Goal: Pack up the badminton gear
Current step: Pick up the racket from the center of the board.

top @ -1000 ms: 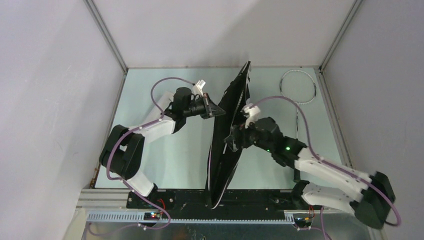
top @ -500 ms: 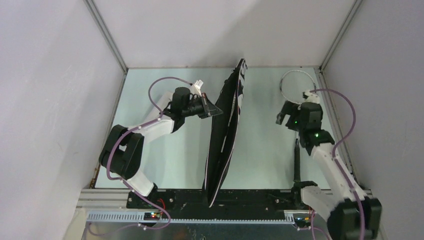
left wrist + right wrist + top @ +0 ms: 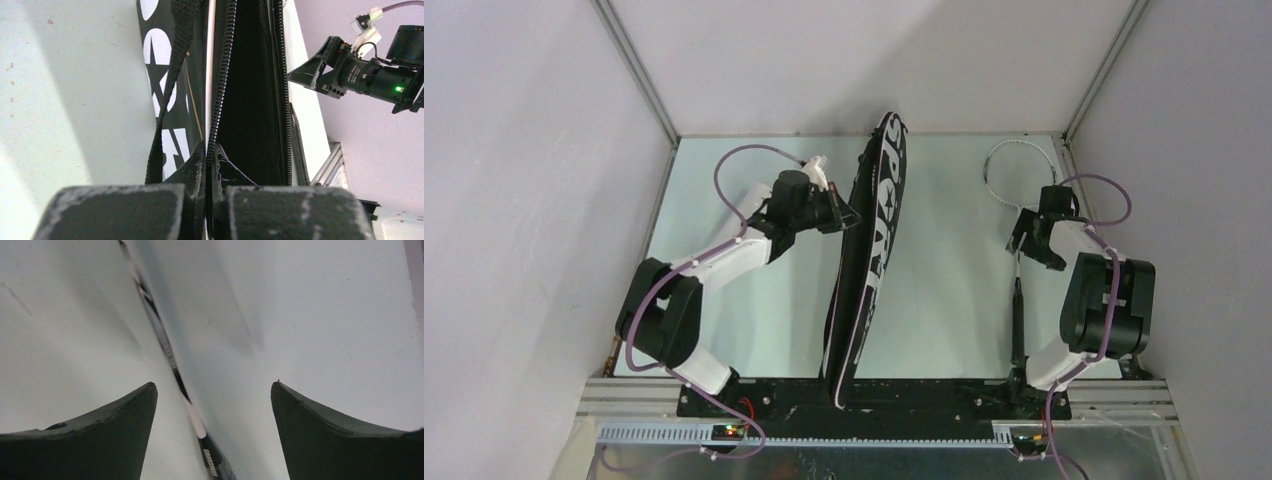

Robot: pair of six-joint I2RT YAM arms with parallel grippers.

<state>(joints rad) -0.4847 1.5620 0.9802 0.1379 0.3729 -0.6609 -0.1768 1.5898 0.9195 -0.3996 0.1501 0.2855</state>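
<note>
The black bag lettered "SPORT" stands on edge down the middle of the table, its zipper mouth gaping in the left wrist view. My left gripper is shut on the bag's zipper edge. A silver-framed racket lies at the right, head far, thin shaft toward the black handle. My right gripper hangs open just above the shaft, which runs between its fingers without touching them.
The right side wall runs close beside the racket and the right arm. The black base rail crosses the near edge. Bare table lies on both sides of the bag.
My right arm left the bag and swung right to hover over the racket shaft. The bag leaned over, showing its lettered face. The left gripper kept its hold.
</note>
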